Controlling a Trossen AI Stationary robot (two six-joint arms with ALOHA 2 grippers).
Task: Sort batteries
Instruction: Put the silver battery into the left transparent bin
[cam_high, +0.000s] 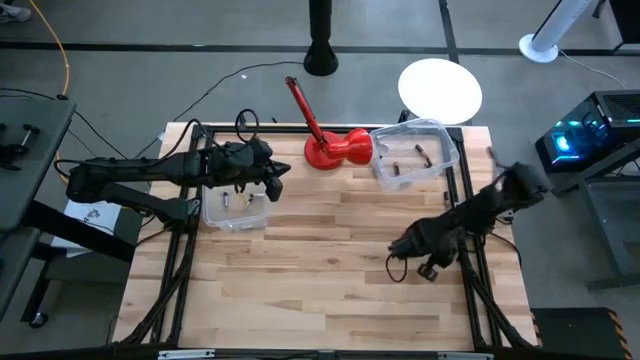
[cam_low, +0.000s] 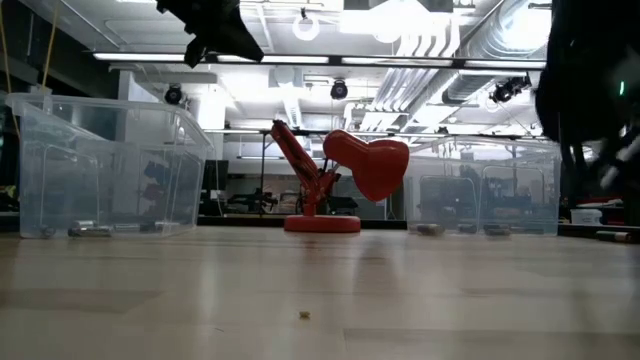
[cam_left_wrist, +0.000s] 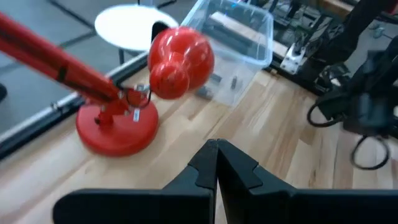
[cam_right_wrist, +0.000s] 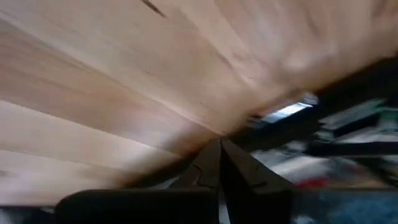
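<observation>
- landmark: red lamp (cam_high: 338, 148), standing at the table's far edge.
- batteries (cam_high: 406, 160) lie in the clear bin (cam_high: 440, 135) just right of the lamp; a few more (cam_high: 236, 200) sit in the bin (cam_high: 212, 218) to its left.
- left gripper (cam_high: 273, 187) hangs over that left bin, fingers pressed together, nothing held.
- right gripper (cam_high: 399, 246), also pressed together and empty, sits well in front of the lamp; the right bin's batteries lie beyond it, nearer this arm.
- battery axes too small to judge; the right wrist view shows blurred wood and the table's edge.
</observation>
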